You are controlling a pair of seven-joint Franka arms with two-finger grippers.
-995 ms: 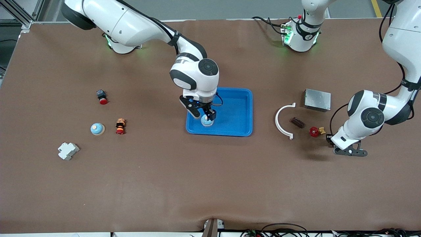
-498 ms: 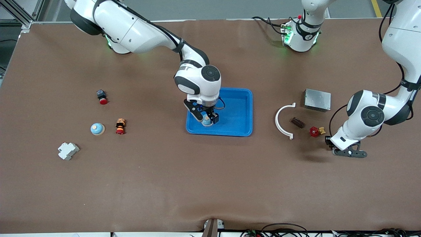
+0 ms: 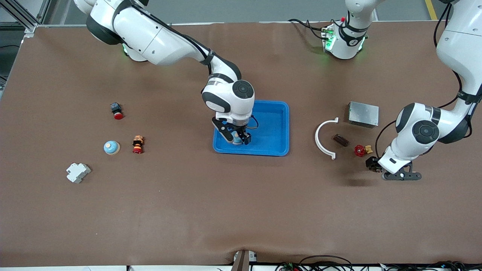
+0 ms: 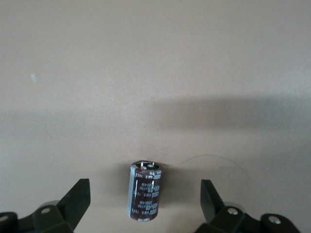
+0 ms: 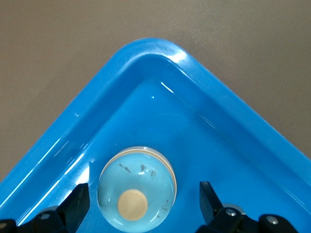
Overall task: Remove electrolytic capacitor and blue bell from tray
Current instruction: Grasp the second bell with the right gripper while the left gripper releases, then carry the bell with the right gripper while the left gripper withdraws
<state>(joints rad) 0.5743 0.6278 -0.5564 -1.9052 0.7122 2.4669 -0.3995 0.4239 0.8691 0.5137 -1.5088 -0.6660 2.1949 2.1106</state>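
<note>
Since the earlier frames the right arm has sunk deeper over the tray point(image 3: 280, 128), and the left gripper point(image 4: 144, 187) has gone from pinched to spread, letting go of the capacitor point(image 4: 144, 194).

From the right arm's end of the worktop point(image 3: 188, 210):
- A white stepped block point(image 3: 78, 172) lies nearest the front edge.
- A second blue dome point(image 3: 112, 147), a red-capped button point(image 3: 116, 111) and a small striped figure point(image 3: 138, 145) stand apart from one another on the brown, matte cover.

At mid-table is the blue, glossy plastic tray with rounded corners. The right gripper point(image 5: 143, 190) is down in its front corner toward the right arm's end. Its fingers are spread on either side of the bell point(image 5: 137, 194), a pale blue dome with a cream button, and touch neither side of it. The bell rests on the tray floor.

Toward the left arm's end:
- A white half-ring point(image 3: 324, 139) curves around a dark brown cylinder point(image 3: 340, 140).
- A red valve point(image 3: 360, 150) is just beside the cylinder.
- A grey metal box point(image 3: 363, 114) sits farther back.

The capacitor, a dark cylinder with a metal end, lies just beside the valve between the left gripper's open fingers, clear of both.
</note>
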